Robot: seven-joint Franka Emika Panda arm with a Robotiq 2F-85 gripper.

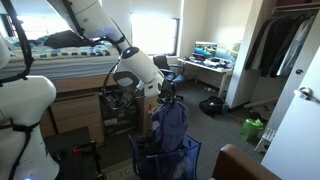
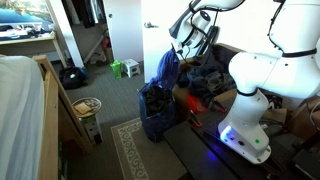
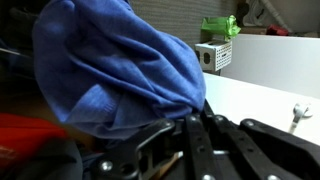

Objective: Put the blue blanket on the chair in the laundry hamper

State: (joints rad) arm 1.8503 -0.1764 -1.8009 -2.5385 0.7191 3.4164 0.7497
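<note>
The blue blanket (image 1: 170,125) hangs in a long bunch from my gripper (image 1: 168,92) over the blue mesh laundry hamper (image 1: 160,160). Its lower end reaches into the hamper's open top. In an exterior view the blanket (image 2: 167,72) dangles from the gripper (image 2: 182,52) above the hamper (image 2: 155,112). In the wrist view the blanket (image 3: 110,65) fills the upper left of the picture, and the black fingers (image 3: 197,125) are closed together on its edge. The chair is in view by the desk.
A wooden bed frame (image 2: 60,100) and a small basket (image 2: 88,108) stand beside the hamper. A patterned rug (image 2: 135,150) lies on the floor. A green bag (image 1: 253,129) and a black bag (image 1: 211,105) sit on the carpet near a desk (image 1: 205,66). A wooden table edge (image 1: 245,162) is close by.
</note>
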